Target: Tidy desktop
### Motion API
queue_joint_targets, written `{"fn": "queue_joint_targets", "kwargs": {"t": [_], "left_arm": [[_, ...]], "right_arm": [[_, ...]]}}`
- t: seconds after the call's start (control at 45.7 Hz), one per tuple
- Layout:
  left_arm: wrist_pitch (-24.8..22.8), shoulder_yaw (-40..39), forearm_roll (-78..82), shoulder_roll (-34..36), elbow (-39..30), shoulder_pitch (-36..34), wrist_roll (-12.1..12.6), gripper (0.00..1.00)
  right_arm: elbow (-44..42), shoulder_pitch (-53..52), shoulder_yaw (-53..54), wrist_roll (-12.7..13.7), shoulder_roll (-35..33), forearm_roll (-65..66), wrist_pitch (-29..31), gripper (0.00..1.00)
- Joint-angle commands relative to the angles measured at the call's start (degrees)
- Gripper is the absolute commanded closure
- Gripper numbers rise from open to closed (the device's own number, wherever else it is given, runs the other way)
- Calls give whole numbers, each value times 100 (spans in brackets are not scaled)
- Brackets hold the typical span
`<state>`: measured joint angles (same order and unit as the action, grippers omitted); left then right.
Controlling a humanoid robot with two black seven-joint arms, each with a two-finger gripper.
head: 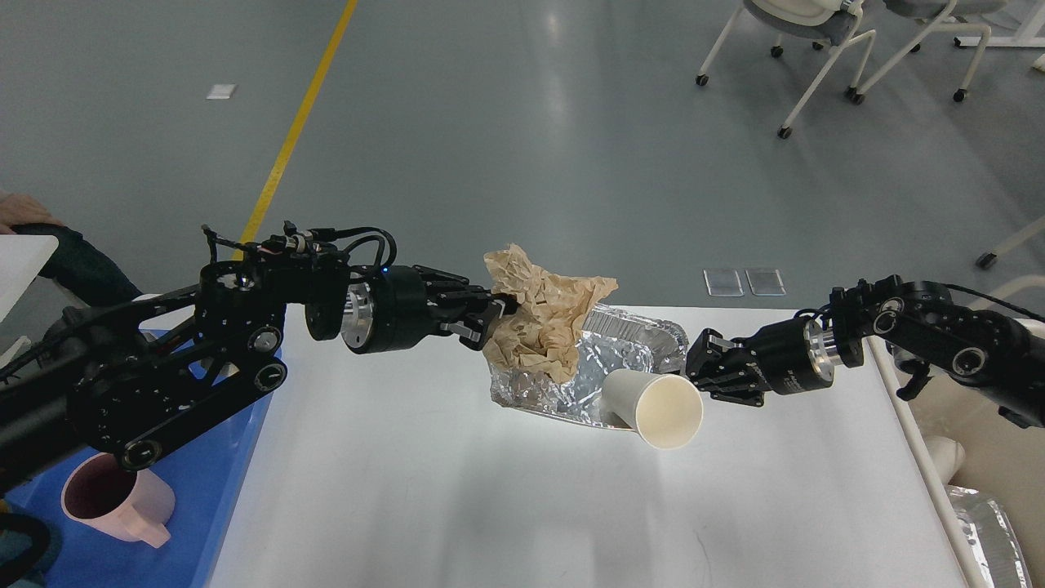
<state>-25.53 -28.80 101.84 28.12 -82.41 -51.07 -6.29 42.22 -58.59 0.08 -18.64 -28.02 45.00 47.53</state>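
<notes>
While the left gripper (488, 320) is pinching light, crushable brown paper (543, 314) above the worktop's (457, 490) far edge, the right gripper (695, 369) is clasping a thin paper cup (655, 407) by its rim.

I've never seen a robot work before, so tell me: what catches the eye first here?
Two black arms meet over the middle of the desktop. The left gripper holds up crumpled brown paper above a foil tray, while the right gripper grips a tilted white paper cup.
</notes>
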Motion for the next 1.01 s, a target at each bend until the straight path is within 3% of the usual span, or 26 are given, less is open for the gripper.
{"fn": "queue_joint_targets", "kwargs": {"t": [0.0,0.088,0.197,0.263,0.591,0.81,0.898,0.986], "left_arm": [[48,-3,214,-52,58,202,-4,86],[66,-11,223,-175,146,290,-4,73],[127,-64,223,-325,181,396,5,26],[294,-82,223,-456,243,466,-4,13],[575,-362,161,-791,392,536,5,4],[979,-1670,-541,-782,392,844,40,3],[1041,-2505,-1024,-703,392,1195,285,3],[1041,-3463,-1683,-677,410,1608,812,3]], "right_arm": [[23,6,1,1,-2,0,-7,100],[32,14,1,1,-10,0,-7,100],[41,14,9,1,-11,0,-7,100],[41,14,9,1,-19,0,-7,100],[50,93,18,-8,-54,0,-7,100],[32,129,27,1,-63,0,-16,100],[-12,155,27,1,-98,-9,-16,100],[-29,173,36,1,-212,-62,-34,100]]}}
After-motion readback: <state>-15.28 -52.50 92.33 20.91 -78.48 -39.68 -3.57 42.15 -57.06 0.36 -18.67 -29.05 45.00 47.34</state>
